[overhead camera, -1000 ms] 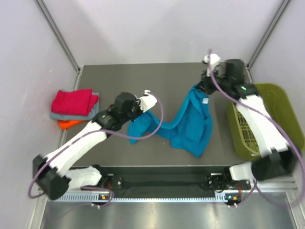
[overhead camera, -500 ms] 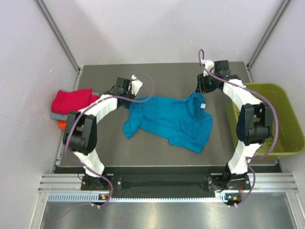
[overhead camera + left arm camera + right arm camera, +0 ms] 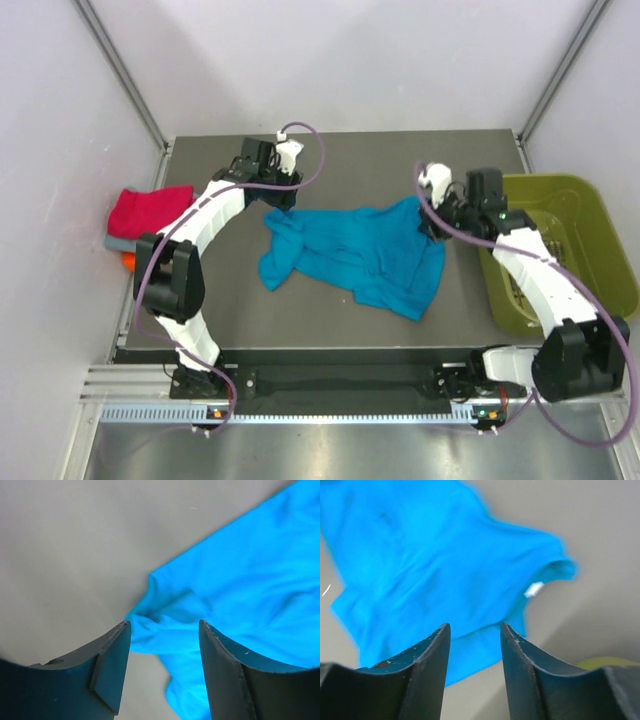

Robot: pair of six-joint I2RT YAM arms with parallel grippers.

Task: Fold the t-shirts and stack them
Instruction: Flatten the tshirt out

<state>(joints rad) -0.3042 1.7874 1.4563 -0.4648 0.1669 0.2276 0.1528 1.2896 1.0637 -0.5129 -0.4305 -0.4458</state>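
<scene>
Teal t-shirt (image 3: 360,250) lies rumpled but mostly flat, mid-tabletop (image 3: 380,160); left tool (image 3: 164,625) spread wide, empty, over its far-left corner; right tool (image 3: 474,627) spread, empty, above its collar end; folded stack (image 3: 150,215) well left of it; bin (image 3: 590,200) just right.

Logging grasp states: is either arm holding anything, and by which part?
Nothing held: the left gripper and right gripper hover, jaws open, above the teal-blue t-shirt.

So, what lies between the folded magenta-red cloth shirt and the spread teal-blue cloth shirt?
In the top view, only the left arm's white link crosses above bare dark table between the folded magenta-red shirt and the teal-blue shirt.
</scene>
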